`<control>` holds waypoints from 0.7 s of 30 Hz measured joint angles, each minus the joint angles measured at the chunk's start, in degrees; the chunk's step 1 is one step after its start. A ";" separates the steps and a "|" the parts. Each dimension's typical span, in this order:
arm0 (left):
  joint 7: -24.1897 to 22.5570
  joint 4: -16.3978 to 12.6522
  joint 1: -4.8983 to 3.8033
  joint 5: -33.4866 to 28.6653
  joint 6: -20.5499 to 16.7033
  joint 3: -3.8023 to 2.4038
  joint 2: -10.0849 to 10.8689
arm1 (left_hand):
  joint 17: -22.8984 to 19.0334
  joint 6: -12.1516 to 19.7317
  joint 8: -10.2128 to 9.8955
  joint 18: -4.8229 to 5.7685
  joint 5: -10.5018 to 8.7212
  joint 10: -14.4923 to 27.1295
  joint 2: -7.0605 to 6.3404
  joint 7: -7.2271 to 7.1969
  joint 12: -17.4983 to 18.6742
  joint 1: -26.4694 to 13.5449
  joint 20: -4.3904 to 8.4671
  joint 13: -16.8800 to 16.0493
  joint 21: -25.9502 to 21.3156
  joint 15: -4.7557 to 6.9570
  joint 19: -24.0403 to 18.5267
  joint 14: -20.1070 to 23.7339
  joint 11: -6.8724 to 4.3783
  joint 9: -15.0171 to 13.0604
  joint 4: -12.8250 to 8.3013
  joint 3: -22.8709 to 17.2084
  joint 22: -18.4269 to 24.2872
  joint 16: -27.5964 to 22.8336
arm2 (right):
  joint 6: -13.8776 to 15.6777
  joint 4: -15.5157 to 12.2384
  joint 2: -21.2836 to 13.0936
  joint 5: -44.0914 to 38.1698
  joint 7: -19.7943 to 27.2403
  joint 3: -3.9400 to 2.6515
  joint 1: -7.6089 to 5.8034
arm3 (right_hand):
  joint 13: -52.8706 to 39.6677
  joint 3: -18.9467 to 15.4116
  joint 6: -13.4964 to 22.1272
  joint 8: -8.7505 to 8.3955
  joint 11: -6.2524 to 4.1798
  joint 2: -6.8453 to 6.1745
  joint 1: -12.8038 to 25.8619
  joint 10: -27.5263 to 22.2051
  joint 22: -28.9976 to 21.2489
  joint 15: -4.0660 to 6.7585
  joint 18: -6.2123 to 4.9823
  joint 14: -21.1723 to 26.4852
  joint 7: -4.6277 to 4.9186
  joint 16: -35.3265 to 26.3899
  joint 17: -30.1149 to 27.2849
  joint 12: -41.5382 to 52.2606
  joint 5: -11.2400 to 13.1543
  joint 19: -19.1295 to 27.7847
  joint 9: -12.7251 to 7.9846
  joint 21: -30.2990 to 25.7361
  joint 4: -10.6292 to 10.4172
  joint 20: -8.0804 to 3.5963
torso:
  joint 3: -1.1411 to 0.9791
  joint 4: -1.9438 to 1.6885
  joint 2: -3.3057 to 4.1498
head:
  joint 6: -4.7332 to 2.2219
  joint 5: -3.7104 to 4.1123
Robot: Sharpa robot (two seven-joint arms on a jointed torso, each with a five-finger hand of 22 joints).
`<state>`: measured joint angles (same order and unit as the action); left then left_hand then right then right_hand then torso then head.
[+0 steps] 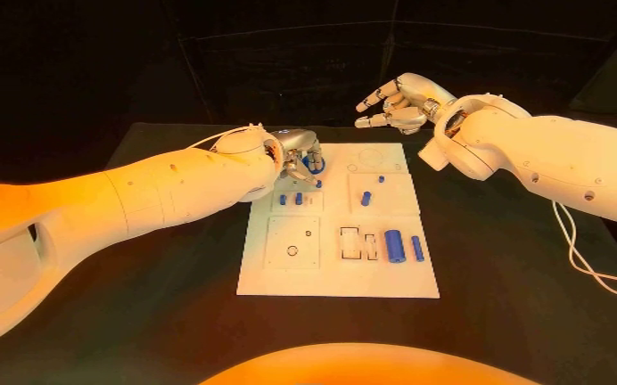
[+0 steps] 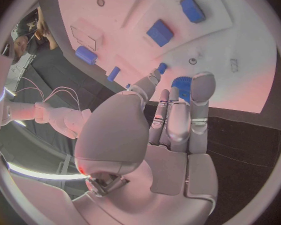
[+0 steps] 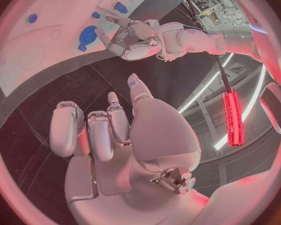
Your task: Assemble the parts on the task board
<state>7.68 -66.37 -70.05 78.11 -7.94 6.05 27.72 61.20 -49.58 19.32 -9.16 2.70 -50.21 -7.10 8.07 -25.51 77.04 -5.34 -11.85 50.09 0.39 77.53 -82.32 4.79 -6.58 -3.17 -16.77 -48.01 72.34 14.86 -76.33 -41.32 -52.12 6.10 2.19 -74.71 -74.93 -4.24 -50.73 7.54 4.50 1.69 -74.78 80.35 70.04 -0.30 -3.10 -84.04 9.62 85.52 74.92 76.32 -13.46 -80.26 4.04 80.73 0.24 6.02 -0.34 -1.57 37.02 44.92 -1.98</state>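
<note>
1. The table (image 1: 154,314) is black and matte, set against a dark backdrop with thin frame lines crossing behind it.
2. The white task board (image 1: 337,282) lies flat in the middle of the table, its long side running away from the robot, divided into square panels with holes and slots.
3. The left hand (image 1: 299,155) sits over the far left corner of the board. In the left wrist view its fingers (image 2: 202,92) are over a round blue part (image 2: 181,87) with a ridged edge, lying on the board surface.
4. The right hand (image 1: 405,104) hovers off the far right corner of the board, above the dark table. Its fingers are loosely curled and apart, and it holds nothing.
5. Two blue cylinders (image 1: 395,246) lie side by side on the near right panel, beside a pair of rectangular slots (image 1: 349,242).
6. A short blue peg (image 1: 366,197) rests in the middle right panel.
7. Several small blue pegs (image 1: 299,198) stand close together on the middle left panel, just beside the left arm.
8. A thin white cable (image 1: 572,242) trails from the right arm across the table's right side.
9. The near left panel (image 1: 293,242) shows a small round hole.
</note>
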 measured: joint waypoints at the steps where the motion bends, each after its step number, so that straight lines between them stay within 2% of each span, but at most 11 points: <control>1: 0.24 0.24 -0.03 0.41 0.40 0.05 -0.21 | 0.05 -0.30 0.00 -0.01 0.00 -0.08 0.00 -0.07 0.00 0.00 0.00 0.18 0.00 0.00 0.00 0.00 -0.08 0.09 0.00 0.00 -0.16 0.00 | 0.00 0.00 0.03 0.00 0.00 0.00 0.00 | 0.00 0.00 0.00 0.00 0.00 0.00 0.00 0.00 0.00 0.00 0.00 0.00 0.00 0.00 0.00 0.00 0.00 0.00 0.00 0.00 0.00 0.00 | 0.00 0.00 0.00 | 0.02 0.02; 8: 1.15 1.58 -0.11 2.38 2.48 0.39 -1.78 | 0.05 -1.23 -0.63 -0.05 0.00 -0.89 0.00 -0.18 0.51 0.00 0.10 1.25 0.64 0.21 0.34 -0.21 -0.09 0.60 0.00 0.00 -0.78 0.40 | -0.02 0.04 0.29 0.00 0.03 0.00 0.00 | 0.00 0.00 0.00 0.00 0.00 0.00 0.00 0.00 0.00 0.00 0.00 0.00 0.00 0.00 0.00 0.00 0.00 0.00 0.00 0.00 0.00 0.00 | 0.01 -0.01 -0.03 | -0.02 0.05; 13: 1.23 1.93 -0.11 3.05 3.46 0.53 -2.30 | 0.26 -2.34 -1.28 -0.06 0.00 -2.02 0.24 -0.31 0.89 -0.24 0.42 2.11 1.41 0.21 0.84 -0.62 -0.18 1.01 -0.03 -0.03 -1.84 1.06 | -0.02 0.08 0.39 0.00 0.03 0.00 0.00 | 0.00 0.00 0.00 0.00 0.00 0.00 0.00 0.00 0.00 0.00 0.00 0.00 0.00 0.00 0.00 0.00 0.00 0.00 0.00 0.00 0.00 0.00 | 0.01 -0.01 -0.04 | 0.10 0.05; 17: 1.23 2.15 -0.11 3.34 4.01 0.57 -2.52 | 0.26 -2.58 -1.53 -0.06 0.00 -2.33 0.24 -0.55 1.15 -0.24 0.22 2.53 1.71 0.21 1.04 -0.62 -0.49 1.20 -0.16 -0.17 -2.01 1.06 | -0.02 0.12 0.43 0.00 0.03 0.00 0.00 | 0.00 0.00 0.00 0.00 0.00 0.00 0.00 0.00 0.00 0.00 0.00 0.00 0.00 0.00 -0.01 0.00 0.00 0.00 0.00 0.00 0.00 0.00 | 0.00 -0.06 -0.07 | 0.16 0.11; 21: 1.13 2.37 -0.11 3.53 4.40 0.62 -2.87 | 0.26 -2.89 -1.72 -0.07 0.00 -2.58 0.48 -0.46 1.35 -0.01 0.22 3.00 1.84 0.34 1.04 -0.74 -0.34 1.38 -0.46 -0.46 -2.24 1.14 | -0.02 0.15 0.53 0.00 0.04 0.00 0.00 | 0.00 0.00 0.00 0.00 0.00 0.00 0.00 0.00 0.01 0.00 0.00 0.00 0.00 0.00 -0.01 0.00 0.00 0.00 0.00 0.00 0.00 0.00 | -0.01 -0.08 -0.07 | 0.16 0.16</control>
<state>8.81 -64.01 -70.16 81.64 -3.54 6.67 24.85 61.46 -52.47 17.59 -9.23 2.70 -52.79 -6.62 7.61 -24.16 77.03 -5.11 -8.86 51.93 0.73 78.57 -83.07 4.45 -5.20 -3.63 -17.22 -50.25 73.47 14.83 -76.18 -40.79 -52.12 6.14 2.19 -74.71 -74.93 -4.24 -50.72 7.54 4.50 1.68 -74.78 80.35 70.05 -0.30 -3.10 -84.04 9.61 85.52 74.91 76.32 -13.46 -80.26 4.05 80.73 0.24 6.02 -0.35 -1.65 36.95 45.08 -1.82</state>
